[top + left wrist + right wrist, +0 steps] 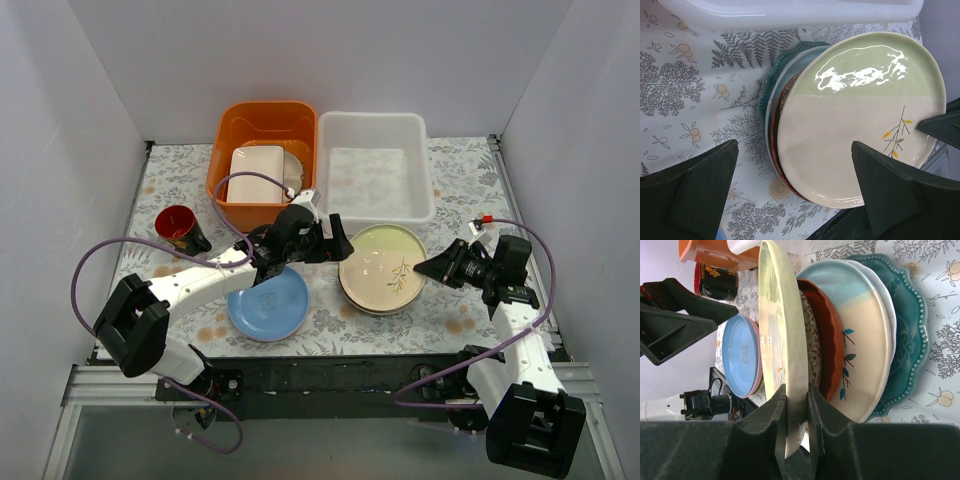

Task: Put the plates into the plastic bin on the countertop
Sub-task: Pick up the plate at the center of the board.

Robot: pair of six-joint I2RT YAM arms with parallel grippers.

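- Right fingers [827,432]: closed on the near rim of the top plate [775,340], a cream and pale green plate with a leaf sprig. One finger is over the rim and one under it. Judged reason: a flat plate offers a narrow grip nothing but its edge.
- Top plate: raised at the gripped edge, clear of the speckled plate directly beneath. Whether its far edge rests on the pile cannot be told.
- Stack of plates [865,340]: lies directly ahead of the right fingers on the counter [460,190]. A teal scalloped plate [910,330] is at the bottom.
- Left fingers [700,195]: spread wide and holding nothing. They face the stack from the side opposite the right fingers, with the top plate's rim lying between them. Judged reason: placed to take or steady the free edge.
- Plastic bin [375,175]: just beyond the stack, ahead of the left fingers. No plate is visible inside it.
- Light blue plate [268,303]: sits on a pink plate behind the left fingers, under that arm and apart from the stack.
- Progress, as judged: early, with every visible plate outside the bin.
- Risk, as judged: a glazed rim held at one edge may pivot or slip.
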